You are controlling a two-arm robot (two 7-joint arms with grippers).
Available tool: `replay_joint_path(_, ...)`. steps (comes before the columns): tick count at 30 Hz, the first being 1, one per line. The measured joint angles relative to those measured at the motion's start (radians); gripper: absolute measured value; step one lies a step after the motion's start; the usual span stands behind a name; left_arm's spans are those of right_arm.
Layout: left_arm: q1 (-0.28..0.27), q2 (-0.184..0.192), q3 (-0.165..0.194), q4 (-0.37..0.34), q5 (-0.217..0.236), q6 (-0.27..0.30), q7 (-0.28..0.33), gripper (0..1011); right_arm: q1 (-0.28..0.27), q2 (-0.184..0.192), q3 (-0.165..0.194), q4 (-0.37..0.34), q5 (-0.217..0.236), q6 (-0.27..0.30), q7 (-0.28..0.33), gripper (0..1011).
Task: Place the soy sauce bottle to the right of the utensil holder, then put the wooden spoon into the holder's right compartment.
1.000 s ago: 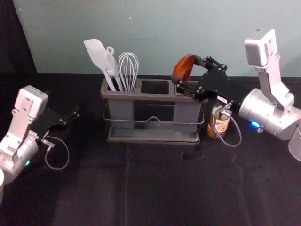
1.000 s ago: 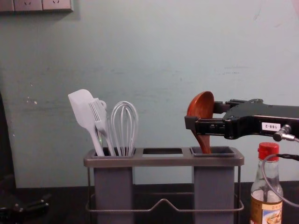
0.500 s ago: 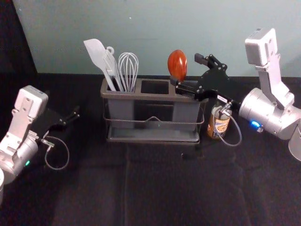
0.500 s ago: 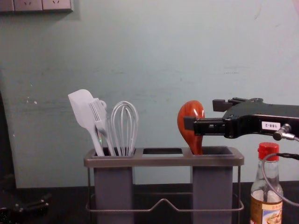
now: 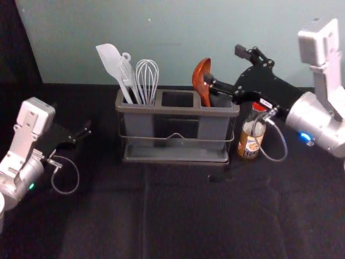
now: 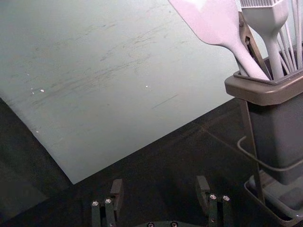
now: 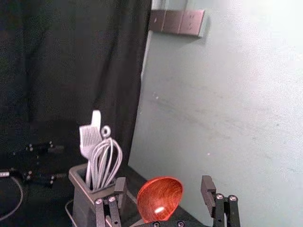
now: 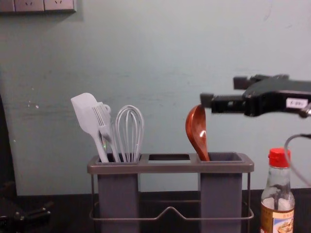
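Above the right end of the utensil holder (image 8: 170, 168), the right hand (image 5: 225, 65) is moving up and away, its fingers wide open. Just beside them, the wooden spoon (image 8: 196, 131) is standing bowl-up in the holder's right compartment (image 8: 221, 199), leaning leftward. Right of the holder, the soy sauce bottle (image 8: 277, 196) is standing upright on the tabletop (image 5: 178, 210). In the holder's left compartment (image 8: 118, 194), a spatula (image 8: 86, 114), brush (image 8: 102, 119) and whisk (image 8: 129, 131) are resting. Left of the holder, the left hand (image 5: 70, 117) is waiting, spread and empty.
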Motion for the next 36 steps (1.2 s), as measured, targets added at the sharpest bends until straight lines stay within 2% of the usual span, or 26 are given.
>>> replay_joint_path(8, 0.000, 0.000, 0.000, 0.000, 0.000, 0.000, 0.000, 1005, -0.100, 0.025, 0.080, -0.126, 0.041, 0.011, -0.044, 1004)
replay_joint_path(13, 0.000, 0.000, 0.000, 0.000, 0.000, 0.000, 0.000, 1005, -0.198, 0.045, 0.148, -0.202, 0.067, 0.001, -0.075, 1004)
replay_joint_path(18, 0.000, 0.000, 0.000, 0.000, 0.000, 0.000, 0.000, 1005, -0.309, 0.047, 0.218, -0.250, 0.061, -0.042, -0.123, 1004)
replay_joint_path(21, 0.000, 0.000, 0.000, 0.000, 0.000, 0.000, 0.000, 1005, -0.351, 0.038, 0.242, -0.259, 0.048, -0.066, -0.145, 1004)
replay_joint_path(22, 0.000, 0.000, 0.000, 0.000, 0.000, 0.000, 0.000, 1005, -0.384, 0.031, 0.259, -0.261, 0.035, -0.089, -0.161, 1004)
replay_joint_path(23, 0.000, 0.000, 0.000, 0.000, 0.000, 0.000, 0.000, 1005, -0.384, 0.031, 0.259, -0.261, 0.035, -0.089, -0.161, 1004)
replay_joint_path(24, 0.000, 0.000, 0.000, 0.000, 0.000, 0.000, 0.000, 1005, -0.432, 0.019, 0.279, -0.260, 0.005, -0.137, -0.187, 1004)
replay_joint_path(25, 0.000, 0.000, 0.000, 0.000, 0.000, 0.000, 0.000, 1005, -0.432, 0.019, 0.279, -0.260, 0.005, -0.137, -0.187, 1004)
replay_joint_path(28, 0.000, 0.000, 0.000, 0.000, 0.000, 0.000, 0.000, 1005, -0.490, -0.006, 0.305, -0.245, -0.036, -0.203, -0.225, 1004)
replay_joint_path(32, 0.000, 0.000, 0.000, 0.000, 0.000, 0.000, 0.000, 1005, -0.524, -0.033, 0.323, -0.215, -0.047, -0.235, -0.244, 1004)
replay_joint_path(36, 0.000, 0.000, 0.000, 0.000, 0.000, 0.000, 0.000, 1005, -0.533, -0.053, 0.330, -0.171, -0.033, -0.238, -0.242, 1004)
